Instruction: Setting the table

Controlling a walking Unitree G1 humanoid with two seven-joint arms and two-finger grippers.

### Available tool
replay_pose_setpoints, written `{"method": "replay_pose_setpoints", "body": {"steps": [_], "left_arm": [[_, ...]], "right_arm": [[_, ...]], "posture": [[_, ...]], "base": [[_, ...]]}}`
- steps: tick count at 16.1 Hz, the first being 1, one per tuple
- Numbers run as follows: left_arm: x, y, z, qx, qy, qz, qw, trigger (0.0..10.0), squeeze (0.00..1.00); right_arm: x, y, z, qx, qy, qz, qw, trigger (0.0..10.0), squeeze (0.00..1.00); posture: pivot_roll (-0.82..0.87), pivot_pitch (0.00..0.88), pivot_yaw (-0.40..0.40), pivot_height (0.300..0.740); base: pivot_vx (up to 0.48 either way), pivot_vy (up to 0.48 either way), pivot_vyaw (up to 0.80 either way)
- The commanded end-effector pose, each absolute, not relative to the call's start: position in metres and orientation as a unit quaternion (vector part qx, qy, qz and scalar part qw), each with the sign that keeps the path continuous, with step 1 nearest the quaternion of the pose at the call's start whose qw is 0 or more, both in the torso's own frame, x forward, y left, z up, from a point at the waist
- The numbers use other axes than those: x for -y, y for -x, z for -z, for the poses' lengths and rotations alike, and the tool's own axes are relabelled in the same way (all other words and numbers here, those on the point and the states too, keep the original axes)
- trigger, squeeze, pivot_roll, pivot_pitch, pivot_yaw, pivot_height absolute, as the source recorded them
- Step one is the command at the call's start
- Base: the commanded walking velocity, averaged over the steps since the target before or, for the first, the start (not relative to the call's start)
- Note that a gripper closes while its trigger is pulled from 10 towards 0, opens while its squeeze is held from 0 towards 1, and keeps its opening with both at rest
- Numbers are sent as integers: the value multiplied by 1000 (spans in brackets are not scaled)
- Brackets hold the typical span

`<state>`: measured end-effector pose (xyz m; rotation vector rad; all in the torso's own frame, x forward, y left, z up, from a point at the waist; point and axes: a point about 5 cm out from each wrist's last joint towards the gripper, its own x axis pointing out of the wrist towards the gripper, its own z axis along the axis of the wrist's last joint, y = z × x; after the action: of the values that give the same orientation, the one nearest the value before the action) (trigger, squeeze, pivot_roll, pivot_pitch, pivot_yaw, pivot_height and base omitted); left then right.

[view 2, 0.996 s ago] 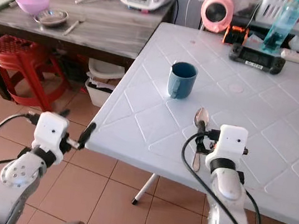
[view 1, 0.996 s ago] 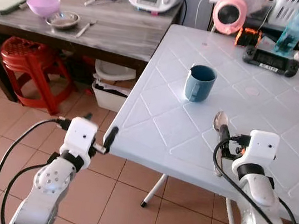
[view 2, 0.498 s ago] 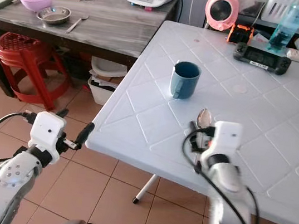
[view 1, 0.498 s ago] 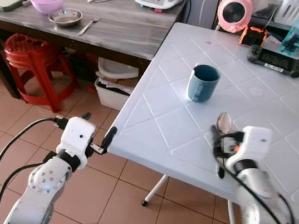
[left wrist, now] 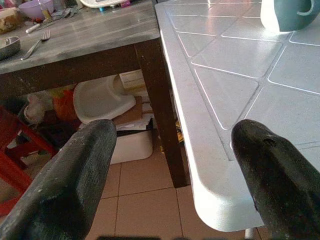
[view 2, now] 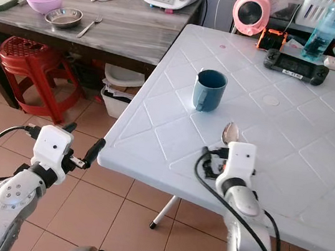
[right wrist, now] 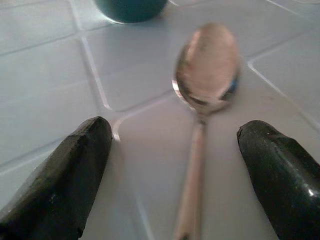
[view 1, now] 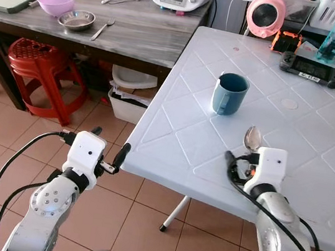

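A metal spoon (view 1: 253, 138) lies flat on the white plastic table (view 1: 179, 133), bowl end pointing toward the blue mug (view 1: 230, 94) that stands upright farther in. My right gripper (view 1: 242, 159) rests low over the spoon's handle, open, one finger on each side; in the right wrist view the spoon (right wrist: 205, 75) runs between the two black fingers (right wrist: 65, 170). My left gripper (view 1: 114, 146) hangs open off the table's near left corner, level with its edge (left wrist: 210, 165), with nothing between its fingers.
A wooden side table (view 1: 137, 32) stands to the left, carrying a purple bowl (view 1: 54, 2), a steel bowl (view 1: 76, 20), a fork and a kitchen appliance. Under it are a red stool (view 1: 41, 65) and a white bin (view 1: 128, 91). A game controller (view 1: 309, 64) and bottle sit at the far side.
My right gripper, earlier above the spoon, has come down around its handle; the spoon still lies on the table. The camera has shifted slightly. The left arm is unchanged.
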<state>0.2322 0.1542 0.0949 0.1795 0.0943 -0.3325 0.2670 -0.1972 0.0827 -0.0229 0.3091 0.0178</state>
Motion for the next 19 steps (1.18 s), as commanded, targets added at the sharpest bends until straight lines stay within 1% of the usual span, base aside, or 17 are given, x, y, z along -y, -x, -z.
{"method": "replay_pose_setpoints", "body": {"steps": [1,3,4,5,6,7,12,17,19], "left_arm": [[-156,-232,-96,-49,-89,163,981,10000,0],[-156,-233,-95,-50,-88,164,981,10000,0],[-156,-233,-95,-50,-88,165,981,10000,0],[-156,-233,-95,-50,-88,166,981,10000,0],[-155,-233,-95,-51,-88,167,981,10000,0],[-155,-233,-95,-52,-88,167,981,10000,0],[-154,-234,-94,-55,-87,172,980,10000,0],[-152,-234,-94,-59,-85,173,979,10000,0],[-150,-234,-93,-60,-74,183,978,10000,0]], "right_arm": [[203,-264,-83,-157,11,10,988,10000,0],[205,-266,-83,-161,0,19,987,10000,0],[206,-268,-84,-164,-5,22,986,9608,0],[207,-271,-85,-164,-13,28,986,4078,0],[208,-275,-86,-168,-17,26,985,1569,0],[209,-278,-86,-168,-21,27,985,0,0],[198,-281,-80,-210,-24,-10,977,0,0],[185,-269,-67,-258,-24,-62,964,0,0],[186,-265,-65,-269,-19,-63,961,0,0]], "posture": [[37,11,60,740],[38,12,62,740],[38,12,62,740],[38,12,62,740],[39,14,64,740],[38,14,64,740],[38,18,63,740],[33,20,60,740],[31,16,56,740]], "base": [[0,0,0],[0,0,0],[0,0,0],[0,0,0],[0,0,0],[0,0,0],[0,0,0],[0,0,0],[0,0,0]]}}
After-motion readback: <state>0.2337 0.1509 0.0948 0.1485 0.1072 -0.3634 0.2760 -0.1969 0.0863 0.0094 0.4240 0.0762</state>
